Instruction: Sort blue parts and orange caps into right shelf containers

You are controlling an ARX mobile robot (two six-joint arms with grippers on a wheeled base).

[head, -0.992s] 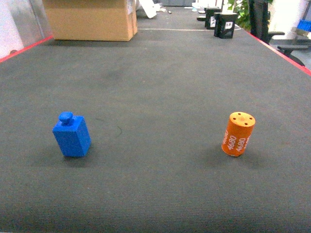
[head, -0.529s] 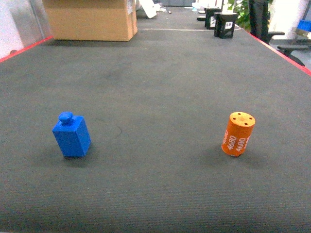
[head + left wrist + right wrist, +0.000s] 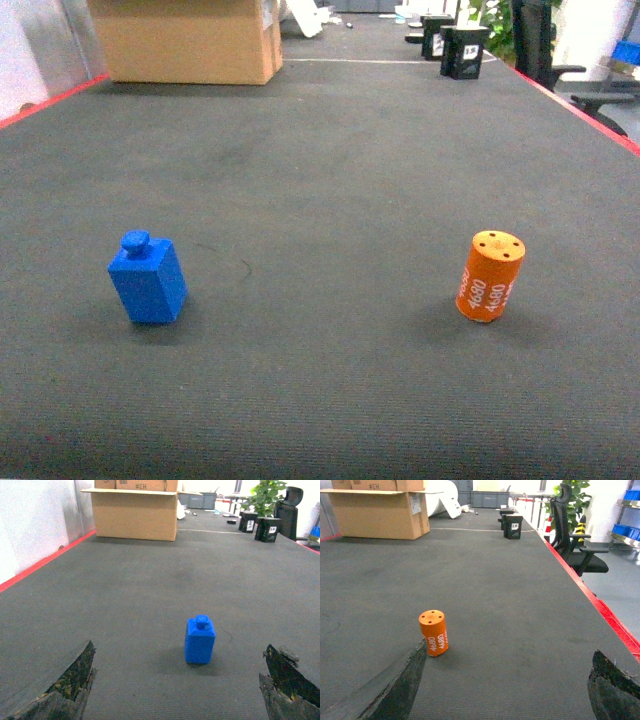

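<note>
Both grippers, the left gripper (image 3: 177,690) and right gripper (image 3: 507,690), hang with jaws wide apart, holding nothing. The blue part (image 3: 148,279) stands toward the carpet's (image 3: 320,180) left edge, the orange cap (image 3: 490,277) toward its right edge. Neither is sorted yet; blue shelf containers are visible at the far right. A cardboard box (image 3: 185,40) sits at the far left corner.
</note>
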